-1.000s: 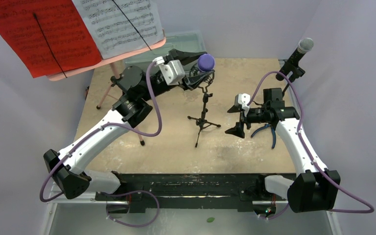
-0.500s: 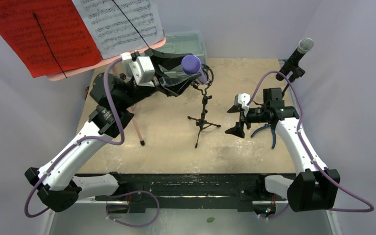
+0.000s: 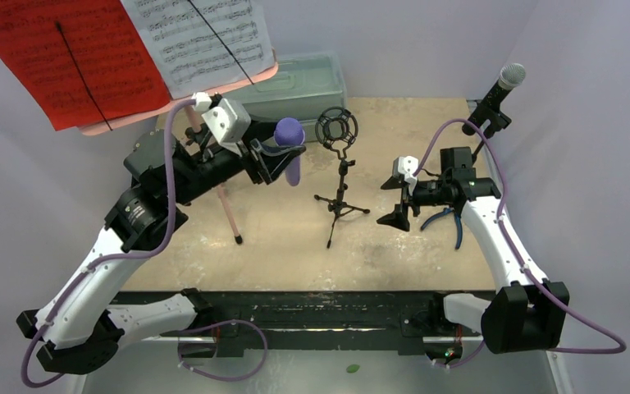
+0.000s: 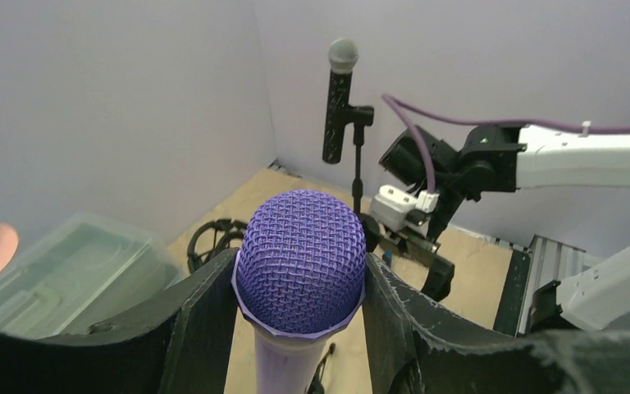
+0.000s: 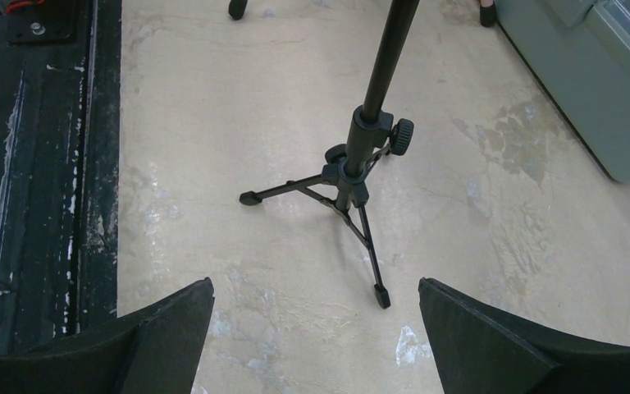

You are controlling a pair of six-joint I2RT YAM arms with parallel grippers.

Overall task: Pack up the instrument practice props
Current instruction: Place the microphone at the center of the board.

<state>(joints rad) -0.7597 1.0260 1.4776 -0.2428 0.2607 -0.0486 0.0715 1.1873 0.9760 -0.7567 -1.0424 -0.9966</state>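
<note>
Pale walls are standing around a sandy table, and a grey-green case is lying at its far edge. The left gripper is holding the purple mic in the air. The jaws are about half closed and are pressing on both sides, at the bottom of the mesh head. The mic is hanging head up, its body pointing down, just beside the empty ring mount and in front of the case.

The mic is looking stiff and probably head-heavy. Its smooth body may be slipping easily, and I think the mesh may be denting under hard pressure. The neck under the head is seeming the safest place to hold.

The right gripper is hovering with its jaws fully apart and is holding nothing. The black mic is standing in its clip at the far right.
</note>
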